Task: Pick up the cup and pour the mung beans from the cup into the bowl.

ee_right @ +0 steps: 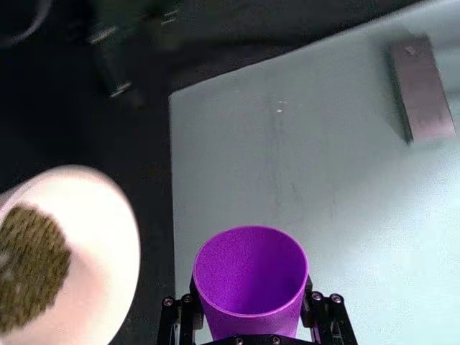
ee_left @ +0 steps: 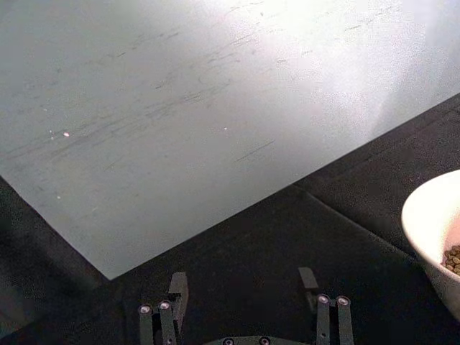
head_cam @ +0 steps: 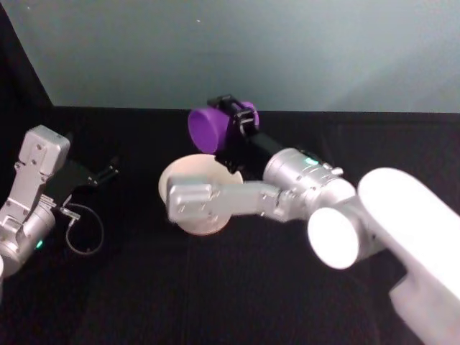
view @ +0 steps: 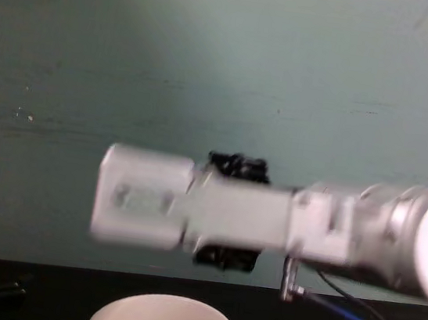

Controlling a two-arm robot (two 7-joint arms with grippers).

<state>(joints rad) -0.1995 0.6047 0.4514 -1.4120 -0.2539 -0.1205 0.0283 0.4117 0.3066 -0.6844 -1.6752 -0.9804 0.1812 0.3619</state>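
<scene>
The cup point(head_cam: 213, 128) is held tipped over on its side above the far edge of the bowl point(head_cam: 181, 172), its long axis close to level, with its mouth facing the head camera and its flat base turned away toward the back wall. In the right wrist view its inside looks bare, with no beans visible, while a heap of mung beans point(ee_right: 29, 266) lies in the bowl beside it, so the pour seems done or nearly so. The right end effector point(ee_right: 251, 316) is closed around the cup's lower body, one finger on each side, and the cup lies crosswise to it. The bowl rests on the black table point(head_cam: 215, 287), just under and slightly nearer the robot than the cup. What matters next is that tilt: the cup probably has to be turned back upright before it is set down. The left end effector point(ee_left: 244, 302) hangs spread apart and empty, well to the left, with the bowl's rim at the edge of its wrist view.
</scene>
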